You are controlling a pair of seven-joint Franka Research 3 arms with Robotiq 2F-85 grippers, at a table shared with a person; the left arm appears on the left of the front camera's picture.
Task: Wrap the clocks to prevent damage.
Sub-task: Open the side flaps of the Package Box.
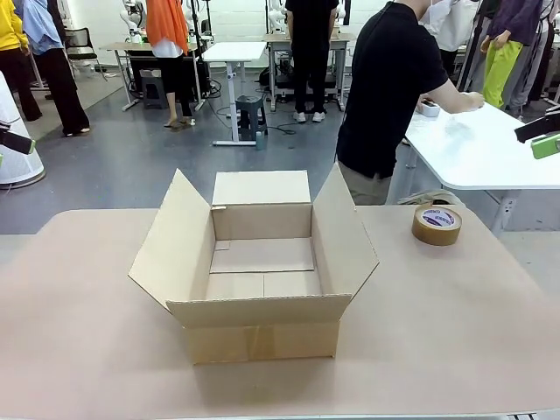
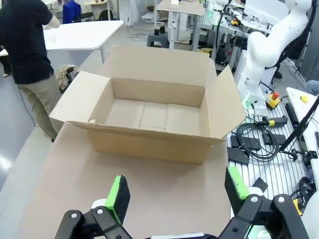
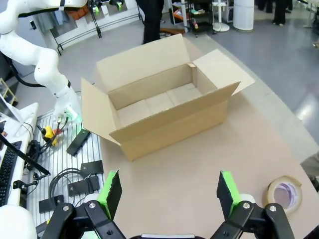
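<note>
You get the person (image 1: 389, 87) cut off at frame top. Box (image 1: 261, 262) mid-frame on the counter (image 1: 455, 341), flaps open, tape (image 1: 437, 224) at right. Left pincer (image 2: 177, 191) and right pincer (image 3: 167, 186) both apart.

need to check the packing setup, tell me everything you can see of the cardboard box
The cardboard box is plain brown corrugated board, rectangular and fairly shallow. It stands upright near the middle of the table. All four top flaps are open and splayed outward. Inside, only the bare bottom flaps show, lying flat with seams between them. Nothing touches it but the tabletop.
</note>
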